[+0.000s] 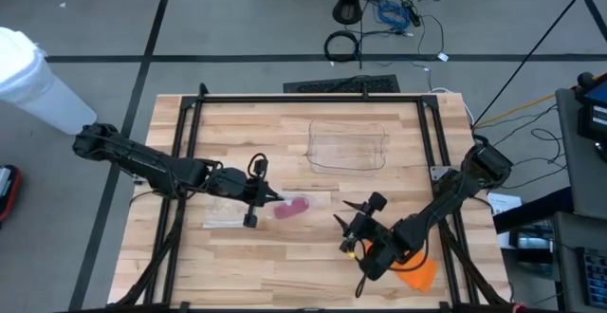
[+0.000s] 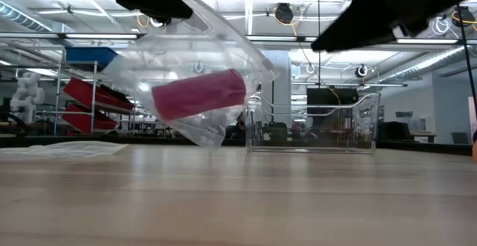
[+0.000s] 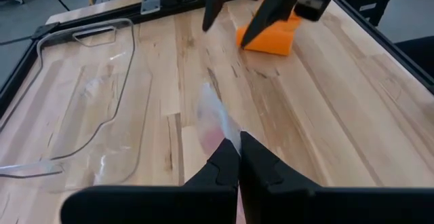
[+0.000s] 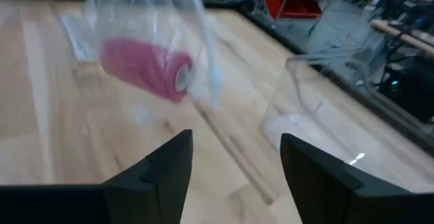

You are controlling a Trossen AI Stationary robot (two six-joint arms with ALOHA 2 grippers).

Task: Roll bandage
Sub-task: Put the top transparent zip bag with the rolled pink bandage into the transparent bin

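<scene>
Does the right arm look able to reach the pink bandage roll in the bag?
Probably yes: the right gripper is open and faces the roll across bare table, though the bag still wraps it.

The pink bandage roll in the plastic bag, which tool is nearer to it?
Left. The left tool is shut on the plastic bag holding the pink bandage roll, lifted off the table. The right tool stands open, apart from the bag.
</scene>
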